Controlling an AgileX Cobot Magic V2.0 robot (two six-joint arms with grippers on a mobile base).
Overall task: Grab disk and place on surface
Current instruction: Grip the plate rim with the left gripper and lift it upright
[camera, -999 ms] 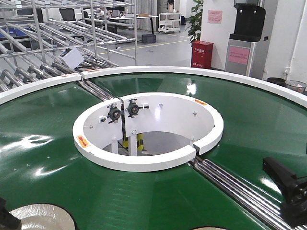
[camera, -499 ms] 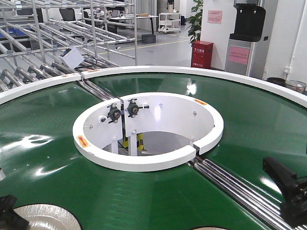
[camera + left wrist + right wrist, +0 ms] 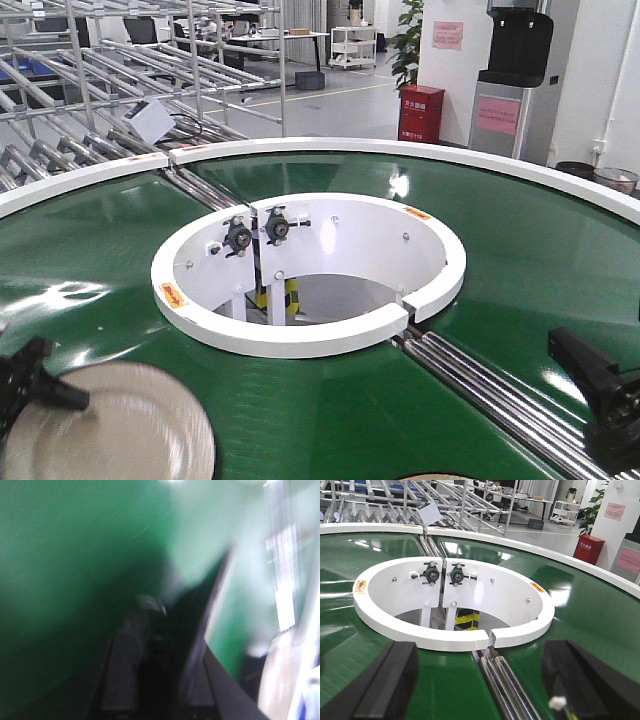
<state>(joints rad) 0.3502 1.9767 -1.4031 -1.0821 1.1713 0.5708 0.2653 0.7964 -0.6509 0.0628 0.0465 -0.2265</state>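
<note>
A pale metallic disk hangs tilted above the green conveyor belt at the lower left of the front view. My left gripper is shut on its left rim. The left wrist view is badly blurred: the disk shows as a thin dark plate edge-on between the fingers of my left gripper. My right gripper hovers at the lower right over the belt. In its own view my right gripper stands open, holding nothing. The surface is in view.
A white inner ring surrounds the conveyor's central hole. Steel rollers cross the belt from the ring toward the front right. A pale sliver of something shows at the bottom edge. Metal racks stand beyond the belt.
The disk has risen and moved right and up in the front view, now tilted and larger. My left gripper has come up with it. The right gripper has not moved.
</note>
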